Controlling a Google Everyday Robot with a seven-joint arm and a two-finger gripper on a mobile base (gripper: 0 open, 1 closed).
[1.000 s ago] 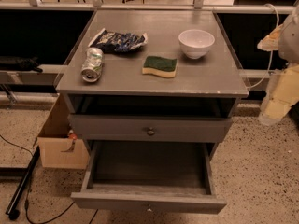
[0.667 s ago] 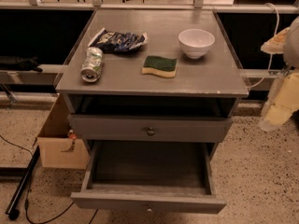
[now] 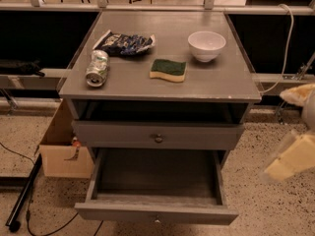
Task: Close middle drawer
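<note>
I am lowering the blurred pale hand [image 3: 291, 160] beside the grey wooden counter [image 3: 147, 90], its opening state being indeterminable, while the grey painted wooden middle drawer [image 3: 155, 183] is remaining fully extended, so closing is pending.

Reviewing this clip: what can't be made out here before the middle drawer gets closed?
- Pincer, camera view: low at the right beside the cabinet, partly cut off by the right edge.
- Middle drawer, camera view: pulled out, front panel just above the bottom edge; anything beneath it is hidden.
- Cardboard box, camera view: its right part sits behind the cabinet.
</note>
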